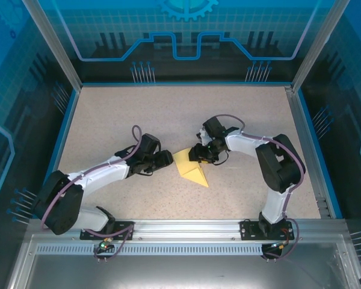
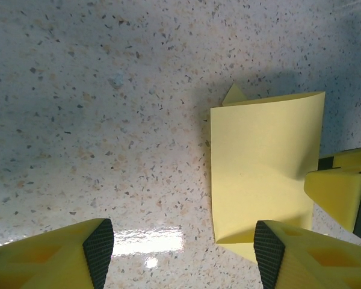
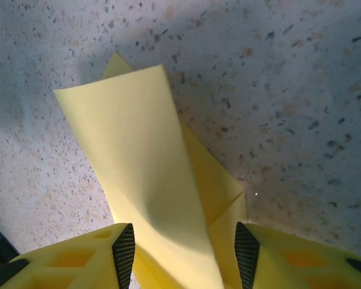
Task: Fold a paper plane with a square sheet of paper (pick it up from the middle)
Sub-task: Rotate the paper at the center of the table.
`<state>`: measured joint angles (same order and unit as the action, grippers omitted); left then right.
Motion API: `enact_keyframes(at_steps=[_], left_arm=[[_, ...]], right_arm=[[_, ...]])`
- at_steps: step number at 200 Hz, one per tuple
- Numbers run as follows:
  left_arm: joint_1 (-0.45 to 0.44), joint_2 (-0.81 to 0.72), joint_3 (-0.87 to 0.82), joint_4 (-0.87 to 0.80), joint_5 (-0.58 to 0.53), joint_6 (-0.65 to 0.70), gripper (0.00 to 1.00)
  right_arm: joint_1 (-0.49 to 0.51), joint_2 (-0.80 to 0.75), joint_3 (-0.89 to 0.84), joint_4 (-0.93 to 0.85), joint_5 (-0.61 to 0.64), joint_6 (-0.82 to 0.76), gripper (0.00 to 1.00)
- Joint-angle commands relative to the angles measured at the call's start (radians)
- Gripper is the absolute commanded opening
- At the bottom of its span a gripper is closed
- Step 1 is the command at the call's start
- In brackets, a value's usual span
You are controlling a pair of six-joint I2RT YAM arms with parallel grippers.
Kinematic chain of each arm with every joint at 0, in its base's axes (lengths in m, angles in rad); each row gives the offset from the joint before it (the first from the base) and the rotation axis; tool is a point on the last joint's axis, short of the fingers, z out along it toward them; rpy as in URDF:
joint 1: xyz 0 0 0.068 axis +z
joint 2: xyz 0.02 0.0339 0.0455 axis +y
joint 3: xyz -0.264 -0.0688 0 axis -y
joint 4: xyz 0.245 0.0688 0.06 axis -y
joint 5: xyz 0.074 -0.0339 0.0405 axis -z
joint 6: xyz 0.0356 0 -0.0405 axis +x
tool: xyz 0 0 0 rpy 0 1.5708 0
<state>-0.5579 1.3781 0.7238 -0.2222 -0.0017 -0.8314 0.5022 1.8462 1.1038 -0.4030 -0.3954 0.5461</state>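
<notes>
I see the part-folded yellow paper [image 1: 191, 170] lying in the middle of the table [image 1: 120, 114], between both grippers. My left gripper [image 2: 183, 244] hovers at its edge, jaws spread. The right gripper [image 3: 185, 247] straddles a raised flap; I cannot tell whether it pinches.

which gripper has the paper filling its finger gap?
Right gripper: the sheet spans its gap. Left gripper straddles mostly bare table.

Top camera looks down from behind me; my wrist cameras face the tabletop [image 2: 108, 120] closely, both sharing the paper [image 3: 144, 168].
</notes>
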Motion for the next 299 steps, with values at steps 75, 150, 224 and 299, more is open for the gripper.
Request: enact_keyframes(at_steps=[75,150,224,299], left_arm=[[-0.012,0.053,0.088,-0.027,0.053,0.039,0.66],[-0.013,0.069,0.1,-0.011,0.066,0.04,0.67],[-0.013,0.083,0.087,0.007,0.072,0.026,0.67],[-0.013,0.144,0.104,0.028,0.118,-0.009,0.67]], right_arm=[[-0.095,0.014,-0.105,0.255,-0.115,0.116,0.16],[-0.096,-0.096,-0.328,0.535,-0.07,0.37,0.16],[-0.086,-0.297,-0.273,0.144,0.104,0.148,0.47],[0.077,-0.263,-0.235,0.133,-0.055,0.086,0.15]])
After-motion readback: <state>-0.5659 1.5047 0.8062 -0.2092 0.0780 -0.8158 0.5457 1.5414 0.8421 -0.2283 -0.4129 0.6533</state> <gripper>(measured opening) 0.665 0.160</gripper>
